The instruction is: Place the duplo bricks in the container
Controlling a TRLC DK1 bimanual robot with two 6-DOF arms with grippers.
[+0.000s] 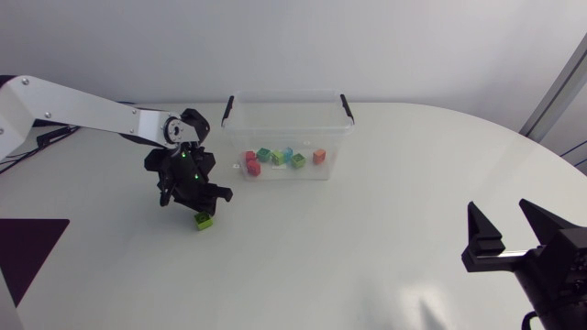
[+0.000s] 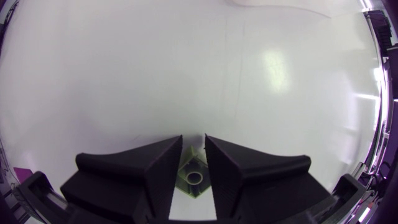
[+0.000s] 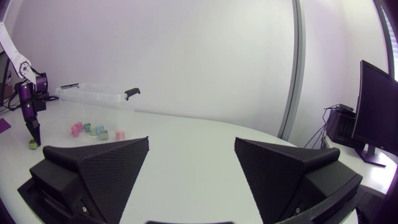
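Head view, looking down: my left arm (image 1: pixel 83 108) comes in from the left side and bends down to the white desk (image 1: pixel 367 247). The left end effector (image 1: pixel 198 211) points straight down at a small green brick (image 1: pixel 204 221). The brick sits on the desk, outside the container (image 1: pixel 336 137) and near its left end.

In the left wrist view, the left end effector (image 2: pixel 194 138) has its two black fingers (image 2: pixel 158 168) close together. The green brick (image 2: pixel 194 179) sits free on the desk, just beside the fingertips. A round stud shows on top of the brick.

The container is a clear box with black handles (image 1: pixel 227 112) on its rim. It stands toward the back of the desk. Inside it, on the floor, lies a row of small coloured bricks (image 1: pixel 287 154): red, green, blue and orange ones.

The right end effector (image 1: pixel 501 211) is at the right side of the desk, well apart from the container. Its fingers stand wide apart and hold nothing.

The right wrist view shows the same wide gap in the right end effector (image 3: pixel 191 149). Far ahead of it are the container (image 3: pixel 87 93) and the coloured bricks (image 3: pixel 96 130). The green brick (image 3: pixel 31 144) is there too, under the tip of the left arm (image 3: pixel 25 81).
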